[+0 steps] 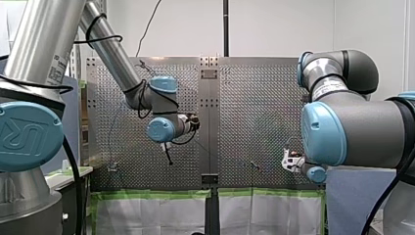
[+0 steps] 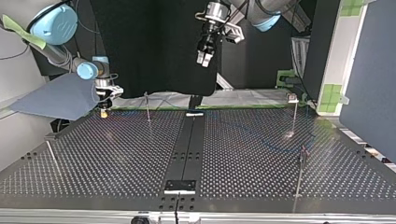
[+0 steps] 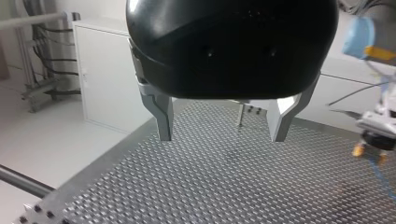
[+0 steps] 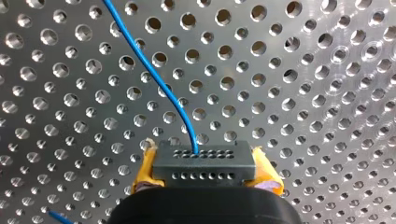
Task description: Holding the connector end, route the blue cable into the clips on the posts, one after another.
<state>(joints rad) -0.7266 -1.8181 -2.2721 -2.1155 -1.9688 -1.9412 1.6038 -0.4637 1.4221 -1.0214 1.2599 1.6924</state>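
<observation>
My right gripper (image 4: 205, 173) is shut on a dark grey connector block (image 4: 204, 161), with a yellow pad on each side. The blue cable (image 4: 154, 70) leaves the block and runs out over the perforated table. In the top view this gripper (image 2: 103, 112) is low at the table's far left edge, and the cable (image 2: 261, 137) lies faintly across the right half. My left gripper (image 3: 223, 137) hangs open and empty high above the table (image 2: 204, 58); its metal fingers (image 3: 163, 116) stand wide apart. Thin posts (image 2: 147, 106) (image 2: 294, 112) (image 2: 301, 170) stand on the table.
Another post (image 2: 50, 151) leans near the top view's left edge. A dark centre strip (image 2: 187, 149) with a small bracket (image 2: 180, 185) divides the table. A white cabinet (image 3: 107, 88) stands beyond the table's edge in the left wrist view.
</observation>
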